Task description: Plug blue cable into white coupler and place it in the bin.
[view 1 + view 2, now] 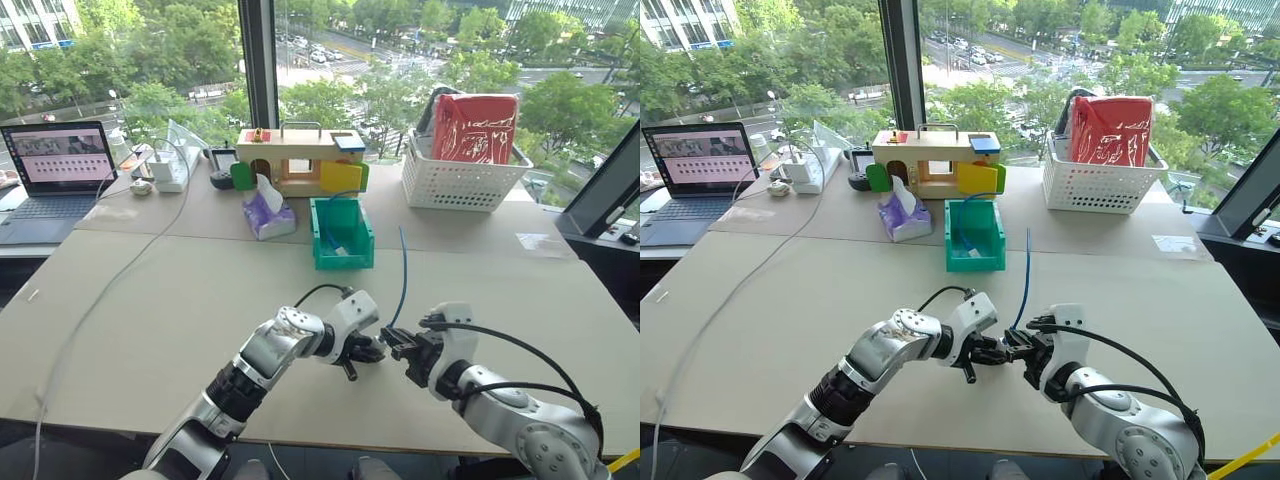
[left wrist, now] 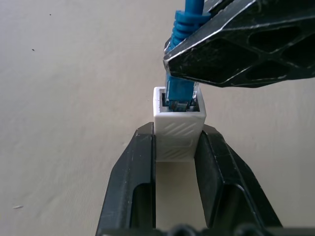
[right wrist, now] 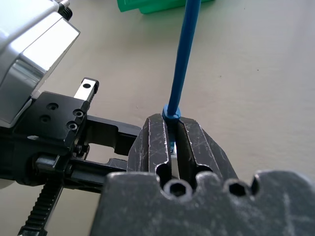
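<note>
In the lower centre of the left eye view the two grippers meet tip to tip above the beige table. The left gripper is closed on the white coupler: in the left wrist view its two black fingers press against the block's two sides, with the open socket facing away from the wrist. The right gripper is clamped tight on the blue cable, just behind its plug, with the ribbed blue boot sticking out between the fingertips. The plug's tip sits in the mouth of the coupler's socket; whether it is fully seated cannot be told. From the right gripper the cable rises toward the upper middle of the frame, its free end standing up in the air short of the bin. The teal bin stands on the table at centre frame, well apart from both grippers, beside a purple tissue pack. A white latticed basket sits at upper right.
</note>
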Action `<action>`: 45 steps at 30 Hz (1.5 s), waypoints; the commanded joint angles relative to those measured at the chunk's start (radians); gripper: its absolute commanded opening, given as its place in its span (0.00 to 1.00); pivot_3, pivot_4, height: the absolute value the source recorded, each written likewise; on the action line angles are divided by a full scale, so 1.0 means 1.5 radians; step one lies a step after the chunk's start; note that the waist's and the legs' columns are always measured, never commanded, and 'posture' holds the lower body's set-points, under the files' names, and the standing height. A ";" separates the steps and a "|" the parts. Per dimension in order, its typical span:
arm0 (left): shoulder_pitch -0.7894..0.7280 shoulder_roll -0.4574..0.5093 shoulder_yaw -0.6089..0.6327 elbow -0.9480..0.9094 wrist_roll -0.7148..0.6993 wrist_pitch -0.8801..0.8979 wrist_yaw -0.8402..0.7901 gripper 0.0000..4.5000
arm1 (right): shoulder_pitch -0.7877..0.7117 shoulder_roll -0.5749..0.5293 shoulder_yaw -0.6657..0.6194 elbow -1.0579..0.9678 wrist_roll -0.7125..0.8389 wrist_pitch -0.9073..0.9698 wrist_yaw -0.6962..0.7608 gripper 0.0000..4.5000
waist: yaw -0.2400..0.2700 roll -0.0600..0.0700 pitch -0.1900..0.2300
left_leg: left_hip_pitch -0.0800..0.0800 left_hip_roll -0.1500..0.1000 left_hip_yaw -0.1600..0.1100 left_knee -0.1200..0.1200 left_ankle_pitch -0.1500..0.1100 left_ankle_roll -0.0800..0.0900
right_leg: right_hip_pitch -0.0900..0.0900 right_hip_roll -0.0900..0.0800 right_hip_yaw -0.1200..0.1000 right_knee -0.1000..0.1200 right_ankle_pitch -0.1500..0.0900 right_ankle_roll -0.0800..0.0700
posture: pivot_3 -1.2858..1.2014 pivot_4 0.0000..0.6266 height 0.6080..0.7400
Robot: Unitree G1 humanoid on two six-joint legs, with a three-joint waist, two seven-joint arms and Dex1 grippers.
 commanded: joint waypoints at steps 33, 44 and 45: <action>0.138 0.139 0.211 -0.125 -0.044 -0.169 0.050 0.96 | -0.709 -0.003 0.008 0.644 -0.159 -0.062 0.350 0.00 | -0.015 0.012 0.022 | -0.012 -0.001 0.000 0.000 0.000 0.001 | -0.012 0.000 0.001 0.003 0.005 0.001 | 0.52 0.24 0.88; 0.207 0.119 0.276 -0.152 -0.063 -0.257 0.091 0.98 | -0.892 0.117 0.030 1.106 -0.429 -0.353 0.508 0.25 | 0.000 0.014 0.026 | -0.016 -0.001 -0.001 0.001 0.000 0.001 | -0.016 -0.001 -0.001 0.005 0.006 0.000 | 0.52 0.24 0.88; 0.205 0.120 0.275 -0.147 -0.061 -0.262 0.093 0.98 | -0.900 0.120 0.025 1.125 -0.440 -0.363 0.511 0.31 | 0.000 0.015 0.027 | -0.016 -0.001 -0.001 0.001 0.000 0.001 | -0.016 0.000 -0.001 0.006 0.006 0.000 | 0.52 0.24 0.88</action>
